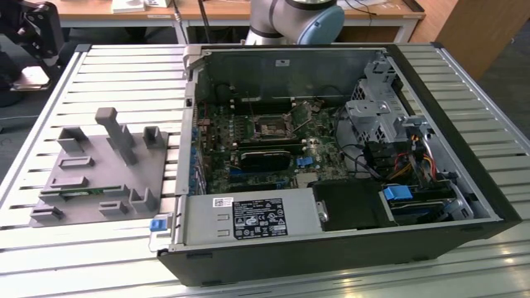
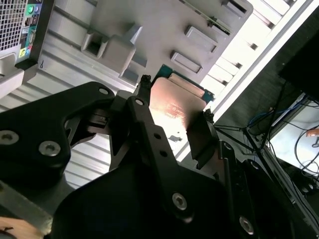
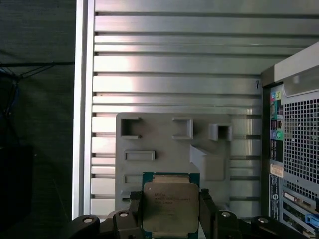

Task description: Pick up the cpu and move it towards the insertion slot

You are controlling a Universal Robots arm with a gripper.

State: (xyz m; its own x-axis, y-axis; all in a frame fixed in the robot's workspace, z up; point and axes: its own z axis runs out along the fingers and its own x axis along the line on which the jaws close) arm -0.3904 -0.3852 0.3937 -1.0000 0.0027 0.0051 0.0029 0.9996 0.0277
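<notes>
The tool [image 3: 170, 211] is clamped on the cpu [image 3: 169, 201], its fingers [image 3: 207, 209] pressing two opposite edges, with the square silver lid turned up to both wrist views. The chip is held clear of the grey fixture [image 3: 169, 144] on the slatted tabletop [image 3: 174, 55]. In the exterior view the tool [image 1: 35, 69] hangs off the tabletop's far corner, at the exterior view's left. The slot [image 1: 273, 126] lies well apart from the tool, past the fixture and down inside the open case [image 1: 463, 186]. Faint print marks the lid, and a black-and-white label [image 1: 258, 218] sits near the case's edge.
</notes>
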